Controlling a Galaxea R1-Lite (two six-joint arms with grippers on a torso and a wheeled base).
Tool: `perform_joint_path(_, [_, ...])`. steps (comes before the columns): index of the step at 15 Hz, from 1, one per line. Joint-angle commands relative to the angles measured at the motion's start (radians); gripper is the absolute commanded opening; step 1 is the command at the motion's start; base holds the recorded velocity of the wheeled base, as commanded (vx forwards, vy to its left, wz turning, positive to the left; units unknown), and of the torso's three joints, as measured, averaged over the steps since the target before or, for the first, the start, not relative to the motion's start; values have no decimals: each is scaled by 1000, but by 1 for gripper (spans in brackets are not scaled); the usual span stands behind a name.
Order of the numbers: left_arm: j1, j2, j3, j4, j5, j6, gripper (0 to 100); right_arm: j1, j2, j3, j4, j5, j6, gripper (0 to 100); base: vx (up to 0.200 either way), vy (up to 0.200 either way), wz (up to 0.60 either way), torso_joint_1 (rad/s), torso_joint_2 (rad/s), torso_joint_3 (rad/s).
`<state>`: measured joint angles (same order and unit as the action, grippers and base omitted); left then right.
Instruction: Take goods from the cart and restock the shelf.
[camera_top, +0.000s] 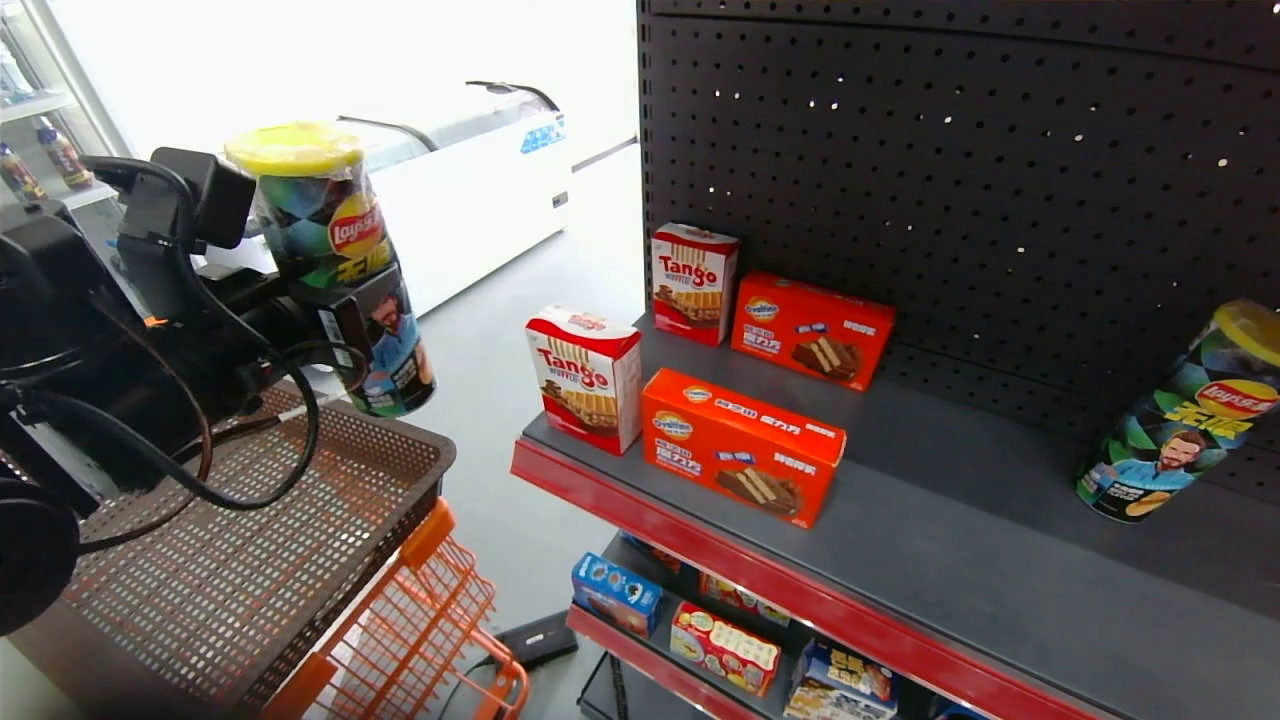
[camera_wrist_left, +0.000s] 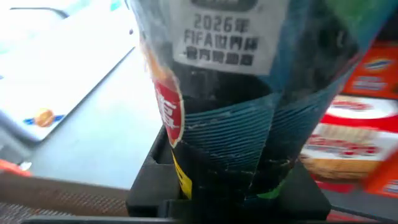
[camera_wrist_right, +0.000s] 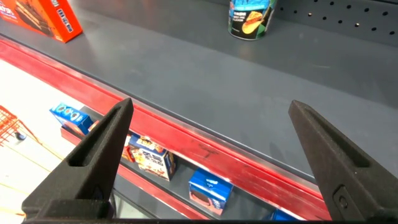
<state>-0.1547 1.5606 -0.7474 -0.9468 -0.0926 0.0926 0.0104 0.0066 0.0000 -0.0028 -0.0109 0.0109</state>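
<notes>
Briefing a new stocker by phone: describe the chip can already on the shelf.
Find the grey shelf with the red front edge, under the black pegboard. Look to its right end, away from the boxes. The chip can there, yellow-lidded, stands alone; its twin is held in the left gripper over the basket.

Bare shelf (camera_top: 960, 520) span between front orange box (camera_top: 742, 445) and chip can (camera_top: 1180, 420)

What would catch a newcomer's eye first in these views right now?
The yellow-lidded chip can clamped in the left pincer, above the cart's brown basket. Next, its twin can standing alone toward the right of the grey shelf, and four bright snack boxes grouped at its left end.
</notes>
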Motion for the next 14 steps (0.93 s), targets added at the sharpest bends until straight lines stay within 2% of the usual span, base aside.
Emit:
perform_joint_path(1, [-86,-85,11,23,-6,-8,0,0,0,0,0,0,0,100,0,0,0,0,0,0])
perform_joint_path(3, [-155,-88,28,31,-19,-22,0,0,0,0,0,0,0,100,0,0,0,0,0,0])
perform_joint_path(6, [-181,-97,40,33,-42,-27,0,0,0,0,0,0,0,100,0,0,0,0,0,0])
perform_joint_path(8, [-226,-97,23,69,-179,-28,0,0,1,0,0,0,0,100,0,0,0,0,0,0])
perform_joint_path(9, [-227,-97,7,99,-202,-28,0,0,0,0,0,0,0,100,0,0,0,0,0,0])
perform_joint_path(11, [-240,-111,-29,175,-208,-25,0,0,0,0,0,0,0,100,0,0,0,0,0,0])
perform_joint_path(13, [-273,-172,-30,292,-208,-25,0,0,1,0,0,0,0,100,0,0,0,0,0,0])
perform_joint_path(14, [-281,-174,-18,292,-210,-24,0,0,0,0,0,0,0,100,0,0,0,0,0,0])
